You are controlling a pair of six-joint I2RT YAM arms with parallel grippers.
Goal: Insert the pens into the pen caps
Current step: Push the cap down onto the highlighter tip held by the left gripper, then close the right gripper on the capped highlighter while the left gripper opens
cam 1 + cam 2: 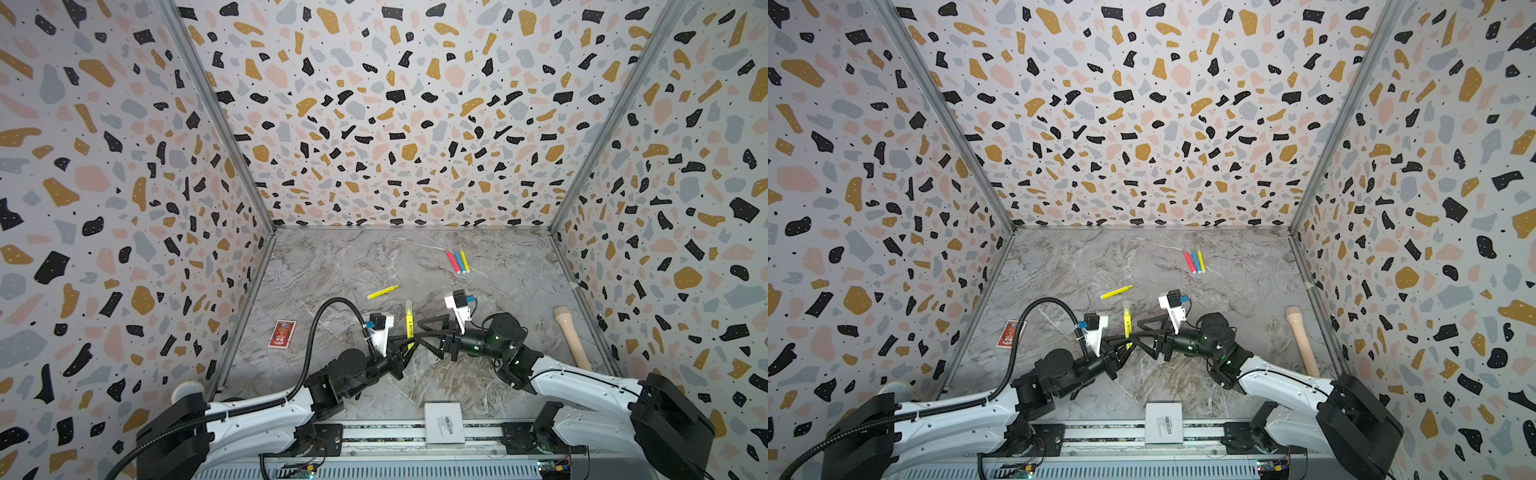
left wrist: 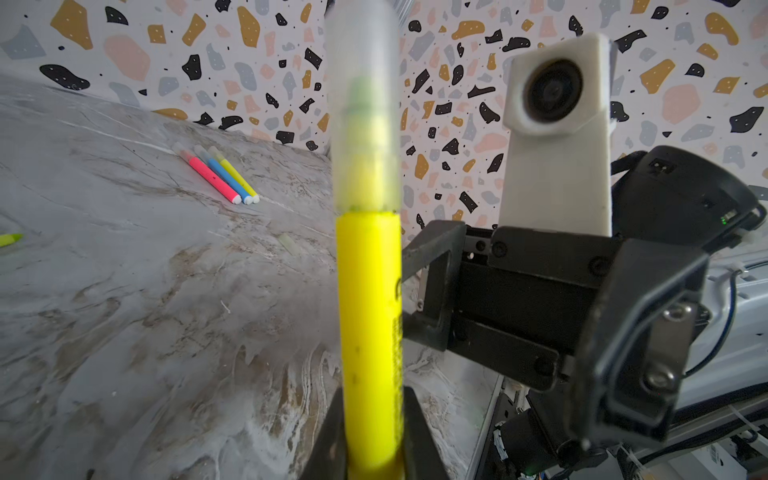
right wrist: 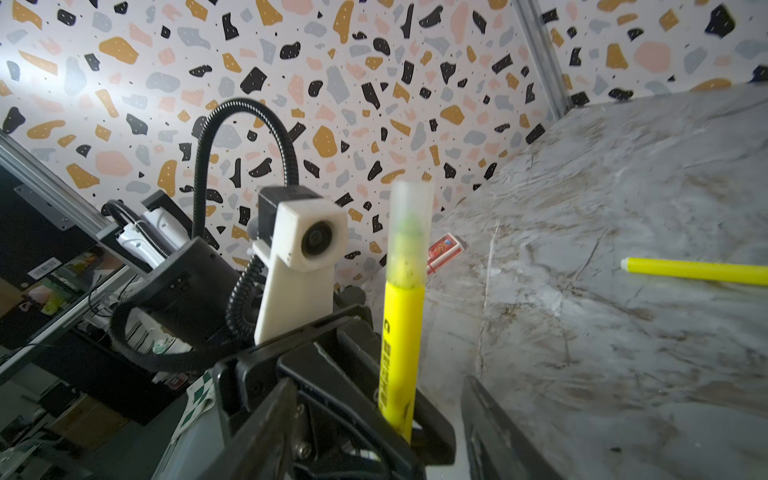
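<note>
Held yellow pen (image 1: pixel 409 320): upright-ish above the marble table (image 1: pixel 357 257), near the front centre in both top views. A translucent cap (image 2: pixel 363 124) is seated over its upper end; the greenish tip shows through the cap wall (image 3: pixel 409 216).

Left gripper (image 2: pixel 374 453): clamped on the lower barrel of this pen, one finger on each side.

Right gripper (image 2: pixel 428 286): jaws apart, one on each side of the barrel with a clear gap, not touching it in the right wrist view.

Far right of centre: pink pen (image 1: pixel 451 262), blue pen (image 1: pixel 458 262) and a second yellow pen (image 1: pixel 465 262) lie side by side, touching, each with a clear cap on its far end (left wrist view).

A third yellow pen (image 1: pixel 382 292) lies alone between that row and the grippers; its pointed end looks bare, with no cap on it.

Small pale translucent piece (image 2: pixel 287 244) on the table; cannot tell whether it is a cap.

Red card box (image 1: pixel 282 333) lies at the left edge, a beige handle (image 1: pixel 573 336) along the right wall.
</note>
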